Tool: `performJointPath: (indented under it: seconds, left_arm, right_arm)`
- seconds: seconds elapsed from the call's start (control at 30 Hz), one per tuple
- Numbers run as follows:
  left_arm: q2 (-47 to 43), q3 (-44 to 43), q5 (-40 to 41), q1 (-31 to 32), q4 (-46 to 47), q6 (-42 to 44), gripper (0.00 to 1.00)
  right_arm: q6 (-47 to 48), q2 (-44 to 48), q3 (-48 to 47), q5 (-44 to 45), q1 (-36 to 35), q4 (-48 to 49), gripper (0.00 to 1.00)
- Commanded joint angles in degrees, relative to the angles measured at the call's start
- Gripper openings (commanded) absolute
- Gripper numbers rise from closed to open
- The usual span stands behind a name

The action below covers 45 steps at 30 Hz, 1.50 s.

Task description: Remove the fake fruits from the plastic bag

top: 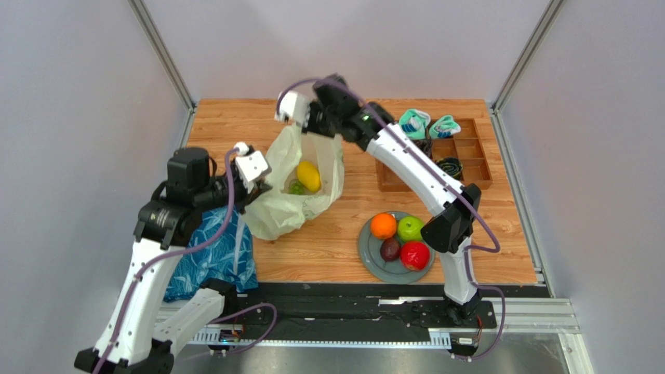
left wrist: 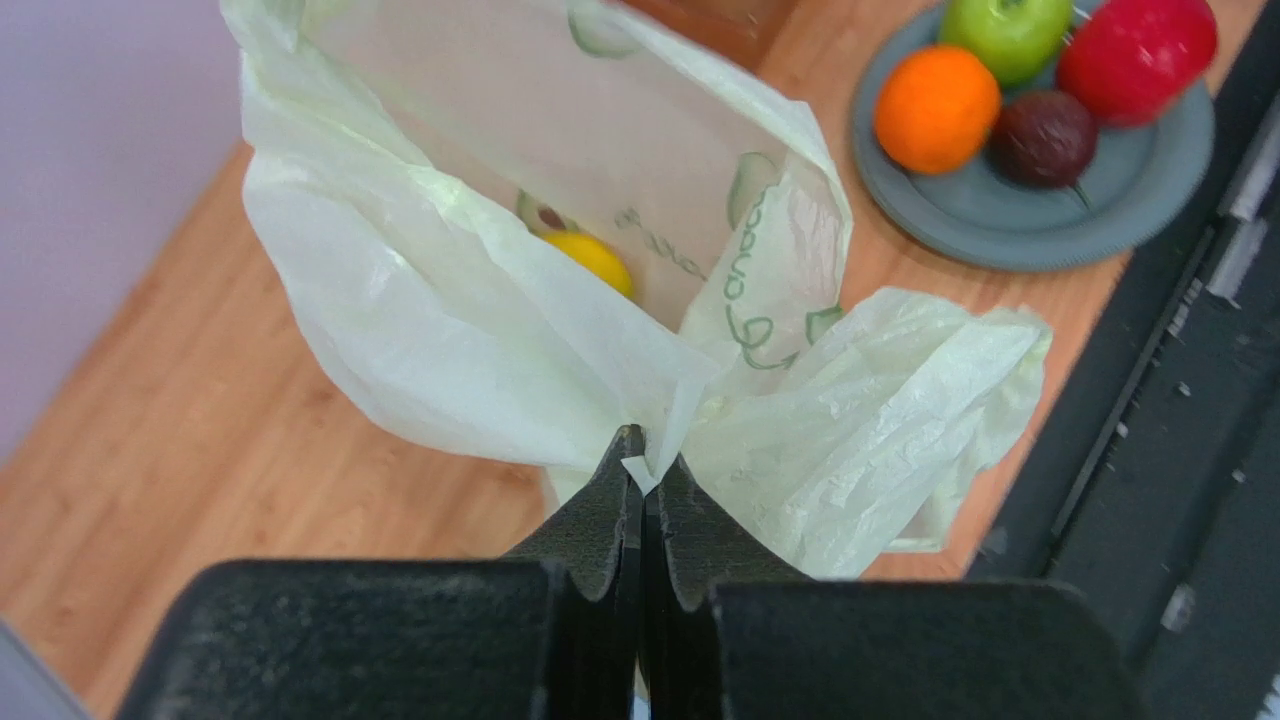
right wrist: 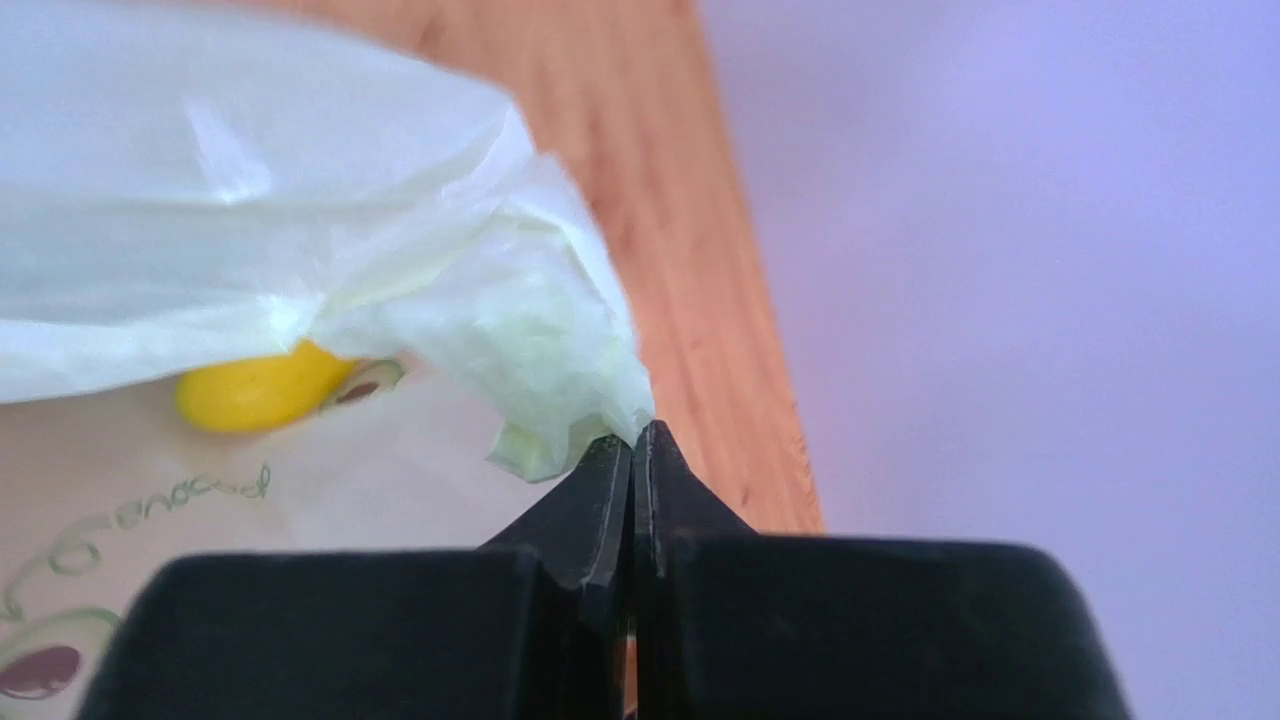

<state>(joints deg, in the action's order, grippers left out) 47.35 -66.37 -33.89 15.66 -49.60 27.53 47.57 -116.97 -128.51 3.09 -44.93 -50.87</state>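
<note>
Left gripper point(left wrist: 643, 468) pressed together on a fold of the plastic bag point(left wrist: 451, 315); right gripper point(right wrist: 637, 450) pinches the opposite rim, with the bag held open between them. Yellow mango point(top: 309, 176) and a green fruit point(top: 296, 188) lie inside; four fruits point(top: 398, 238) sit on the plate point(top: 365, 251). Risk: thin film slips or tears under the pull, and the mouth collapses over the fruit.

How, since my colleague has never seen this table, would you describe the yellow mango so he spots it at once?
On the wooden table, left of centre, is an open pale yellow-green plastic bag. Inside it lies the yellow mango beside a small green fruit. It is the only yellow fruit; its neighbour is green and smaller.
</note>
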Motion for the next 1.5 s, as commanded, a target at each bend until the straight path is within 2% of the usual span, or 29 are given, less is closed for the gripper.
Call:
performJointPath:
  seconds: [0.0, 0.13, 0.27, 0.3, 0.4, 0.47, 0.53, 0.63, 0.67, 0.73, 0.77, 0.83, 0.87, 0.93, 1.03, 1.13, 1.17, 1.3, 1.47]
  left_arm:
    - [7.7, -13.8, 1.0, -0.1, 8.7, 2.3, 0.00]
    - [13.1, -24.6, 0.6, -0.1, 10.6, 2.2, 0.00]
    - [12.5, -29.9, -3.9, -0.1, 7.7, 2.2, 0.00]
    - [11.8, -29.5, -4.9, -0.1, 6.7, 2.2, 0.00]
    - [7.3, -26.0, -9.1, -0.1, -0.5, 4.9, 0.00]
    - [2.8, -23.3, -10.7, 0.0, -7.9, 6.3, 0.00]
    - [-2.1, -17.9, -11.5, 0.0, -14.9, 8.7, 0.00]
    - [-8.3, -9.6, -13.2, 0.0, -19.2, 10.2, 0.00]
    - [-9.7, -7.8, -13.7, 0.0, -19.5, 10.1, 0.00]
    - [-12.1, -4.7, -13.8, 0.0, -19.2, 8.5, 0.00]
    - [-12.4, -4.5, -13.6, 0.0, -19.0, 7.6, 0.00]
    - [-12.2, -4.8, -13.3, 0.0, -18.4, 6.2, 0.00]
    - [-11.9, -5.2, -13.4, 0.0, -18.3, 6.0, 0.00]
    - [-11.2, -5.4, -13.8, 0.0, -17.5, 5.2, 0.00]
    - [-10.4, -5.6, -14.2, 0.0, -16.0, 3.7, 0.00]
    - [-10.5, -5.2, -14.0, 0.0, -13.4, 1.3, 0.00]
    - [-10.4, -5.0, -14.0, 0.0, -12.9, 0.4, 0.00]
    - [-10.1, -5.0, -13.7, 0.0, -11.2, -1.0, 0.00]
    - [-9.4, -5.0, -13.9, 0.0, -10.1, -1.9, 0.00]
  right_arm:
    - [-16.1, 0.7, -11.4, -11.0, 4.5, 5.3, 0.00]
    - [-23.0, 7.9, -4.7, -13.3, 5.5, 13.0, 0.00]
    - [-27.4, 17.2, 7.3, -14.0, 5.1, 12.4, 0.00]
    - [-27.1, 20.1, 14.2, -14.1, 4.8, 12.4, 0.00]
    - [-27.5, 30.5, 26.6, -17.3, 4.4, 9.8, 0.00]
    - [-28.8, 37.2, 31.2, -17.7, 4.3, 8.5, 0.00]
    - [-31.5, 40.9, 38.9, -15.1, 4.2, 8.4, 0.00]
    - [-33.7, 44.0, 45.9, -8.0, 4.3, 8.9, 0.00]
    - [-34.1, 44.3, 46.1, -6.4, 4.3, 9.1, 0.03]
    - [-33.6, 44.2, 42.5, -7.0, 4.3, 9.7, 0.20]
    - [-32.8, 43.8, 40.2, -10.4, 4.3, 9.4, 0.33]
    - [-31.1, 41.5, 32.1, -14.8, 3.3, 6.7, 0.52]
    - [-31.0, 40.3, 28.9, -19.2, 2.7, 5.1, 0.66]
    - [-30.5, 36.6, 25.0, -25.2, 0.7, -0.1, 0.70]
    - [-29.7, 34.7, 23.7, -28.7, -4.3, -2.9, 0.70]
    - [-26.2, 34.1, 27.3, -32.1, -7.4, -3.4, 0.60]
    - [-26.0, 33.6, 27.8, -33.5, -7.2, -3.4, 0.53]
    - [-19.4, 26.7, 20.3, -36.9, -7.1, -13.8, 0.40]
    - [-15.8, 21.2, 14.8, -40.9, -7.7, -21.8, 0.33]
